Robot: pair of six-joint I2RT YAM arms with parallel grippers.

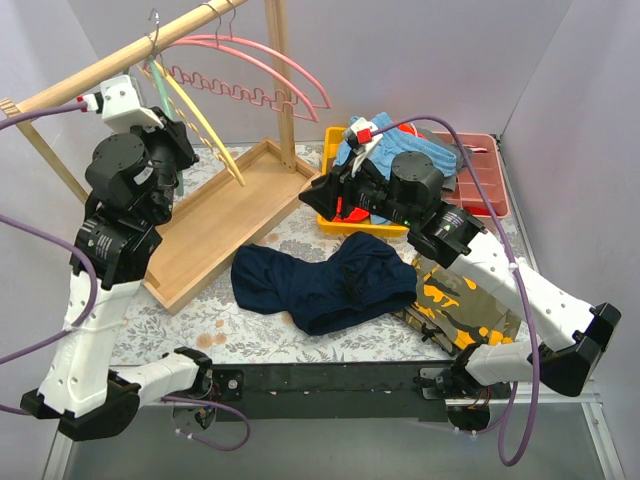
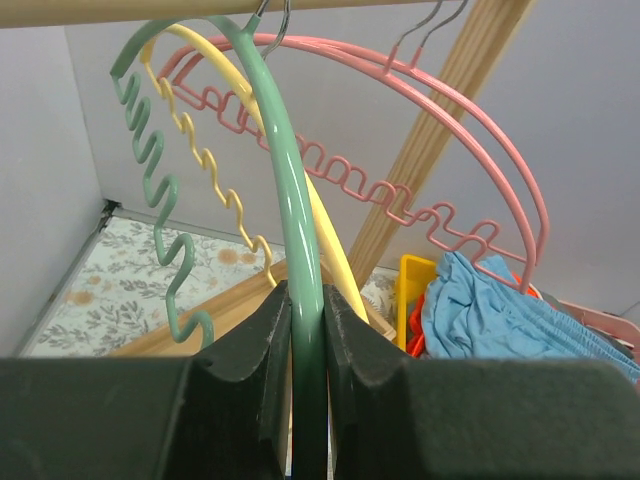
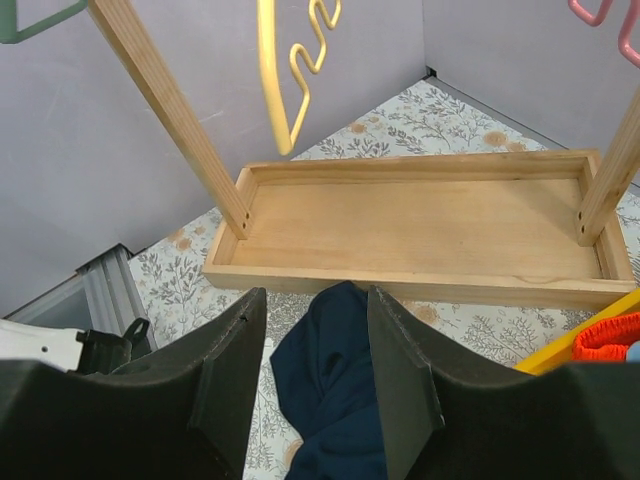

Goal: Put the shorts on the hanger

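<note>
The dark navy shorts (image 1: 320,280) lie crumpled on the floral tabletop in front of the wooden tray; they also show in the right wrist view (image 3: 335,390). The mint-green hanger (image 2: 285,170) hangs by its hook from the wooden rail, wavy bar to the left. My left gripper (image 2: 305,300) is raised by the rail (image 1: 168,135) and shut on the hanger's arched side. My right gripper (image 3: 318,310) is open and empty, held above the shorts' far end near the tray (image 1: 330,195).
A yellow hanger (image 2: 215,170) and pink hangers (image 1: 260,70) hang on the same rail (image 1: 120,60). The rack's wooden tray base (image 1: 215,215) lies at the left. A yellow bin with light blue shorts (image 1: 400,150), a red tray (image 1: 480,175) and a camouflage garment (image 1: 460,300) are at the right.
</note>
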